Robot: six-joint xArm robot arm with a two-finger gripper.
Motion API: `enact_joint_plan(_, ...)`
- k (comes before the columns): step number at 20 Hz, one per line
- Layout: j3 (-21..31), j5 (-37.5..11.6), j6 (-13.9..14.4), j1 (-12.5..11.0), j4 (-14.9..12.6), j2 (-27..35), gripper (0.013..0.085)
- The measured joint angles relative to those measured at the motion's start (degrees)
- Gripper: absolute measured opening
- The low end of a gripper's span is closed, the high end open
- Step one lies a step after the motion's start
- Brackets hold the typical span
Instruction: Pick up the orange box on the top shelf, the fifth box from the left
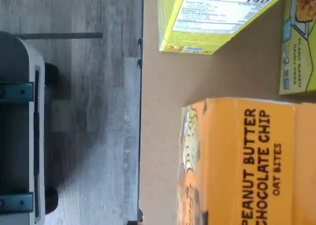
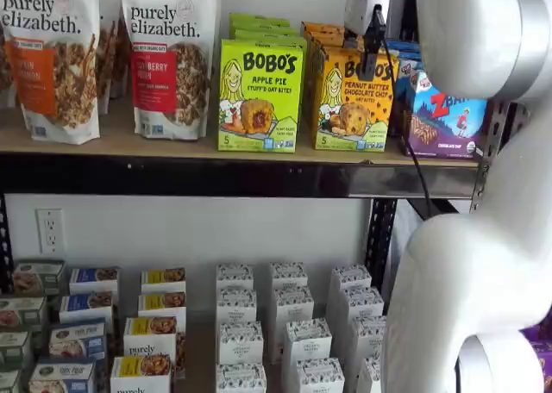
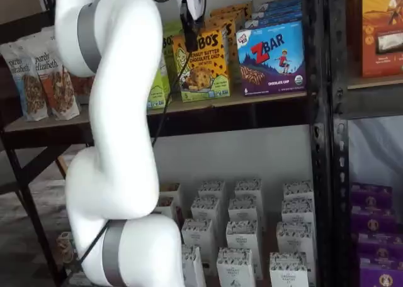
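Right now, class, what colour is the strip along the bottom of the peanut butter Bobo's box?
Green, clearest in a shelf view on the orange box.

The gripper [image 2: 373, 44] hangs just in front of the orange box [image 2: 352, 102] on the top shelf [image 2: 233, 176]; the Apple Pie box [image 2: 259, 96] stands to its left, the ZBar box [image 2: 448, 115] to its right.

the top shelf [image 2: 129, 143] carries granola bags [image 2: 168, 57], the orange box [image 2: 352, 100] and a zbar box [image 2: 444, 117].
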Motion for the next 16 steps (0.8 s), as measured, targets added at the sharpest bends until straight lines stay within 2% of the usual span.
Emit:
enact_joint_plan(6, 0.1, -0.1, -0.2, -0.4, 0.8, 0.3, 0.0850)
enact_joint_plan(16, -1.1, 0.2, 0.0, 0.0, 0.1, 1.6, 0.0850)
